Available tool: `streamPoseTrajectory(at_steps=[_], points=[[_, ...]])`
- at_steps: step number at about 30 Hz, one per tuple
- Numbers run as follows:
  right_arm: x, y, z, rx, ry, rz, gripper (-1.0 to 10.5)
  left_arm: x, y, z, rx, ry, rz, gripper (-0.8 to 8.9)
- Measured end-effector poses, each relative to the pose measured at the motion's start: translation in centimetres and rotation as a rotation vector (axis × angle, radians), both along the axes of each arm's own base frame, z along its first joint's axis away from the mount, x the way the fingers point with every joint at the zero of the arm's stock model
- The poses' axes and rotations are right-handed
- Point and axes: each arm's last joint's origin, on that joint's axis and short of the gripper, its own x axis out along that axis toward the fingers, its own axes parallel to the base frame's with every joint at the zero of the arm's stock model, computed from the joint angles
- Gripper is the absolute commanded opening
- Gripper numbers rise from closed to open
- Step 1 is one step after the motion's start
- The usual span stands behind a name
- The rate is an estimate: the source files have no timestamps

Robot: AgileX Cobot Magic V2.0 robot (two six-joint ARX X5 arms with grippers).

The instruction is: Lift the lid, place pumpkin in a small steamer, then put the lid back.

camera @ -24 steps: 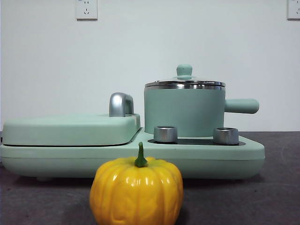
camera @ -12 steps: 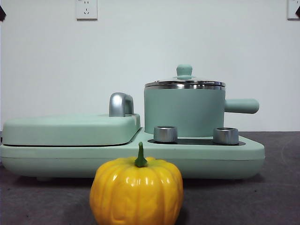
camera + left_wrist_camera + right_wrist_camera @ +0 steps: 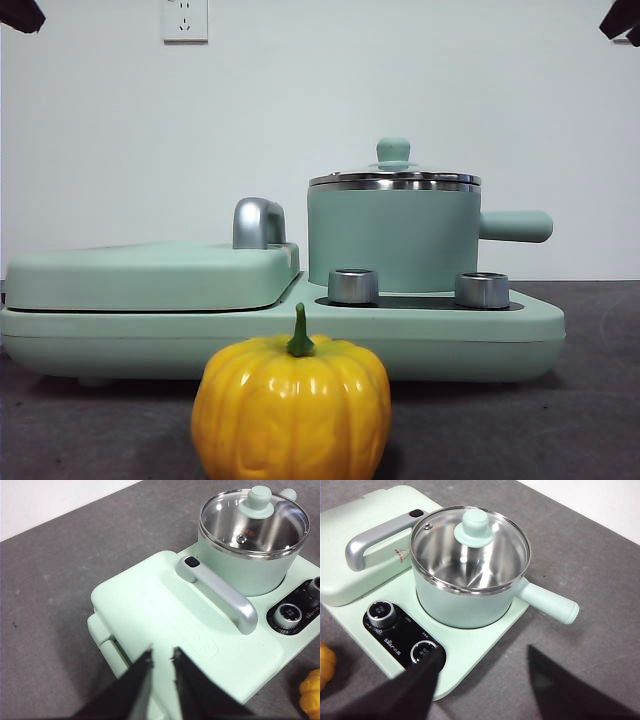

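Mint-green and flat, the wide griddle cover (image 3: 150, 275) with its grey steel handle (image 3: 258, 222) fills your left side. Your left gripper (image 3: 162, 660) hovers above it, jaws nearly closed and empty. At front centre, the glossy yellow-orange ribbed pumpkin (image 3: 291, 408) sits on the dark table (image 3: 560, 420). Right of it stands the mint-green cylindrical steamer pot (image 3: 395, 240), its round glass lid (image 3: 394, 172) in place. Your right gripper (image 3: 482, 672) hangs above, jaws wide apart, holding nothing.

A plain white wall (image 3: 320, 110) fills the background, lit evenly. 2 white power sockets sit high on it, 1 toward the left (image 3: 185, 20) and 1 at the far right edge (image 3: 627, 20). The counter (image 3: 590, 400) is dark grey and matte.
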Motion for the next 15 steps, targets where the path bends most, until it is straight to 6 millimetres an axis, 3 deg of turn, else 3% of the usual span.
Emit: streamPoseTrajectory(at_steps=[5,10,15], points=[[0.0,0.0,0.0,0.002,0.001,-0.001,3.4,-0.1,-0.2,0.1,0.002,-0.003,-0.014,1.65],[0.0,0.0,0.0,0.002,0.001,-0.001,3.4,0.0,-0.6,0.2,-0.003,-0.025,-0.039,2.54],[0.0,0.0,0.0,0.002,0.001,-0.001,3.4,1.0,-1.6,0.6,-0.020,-0.087,-0.083,2.53]])
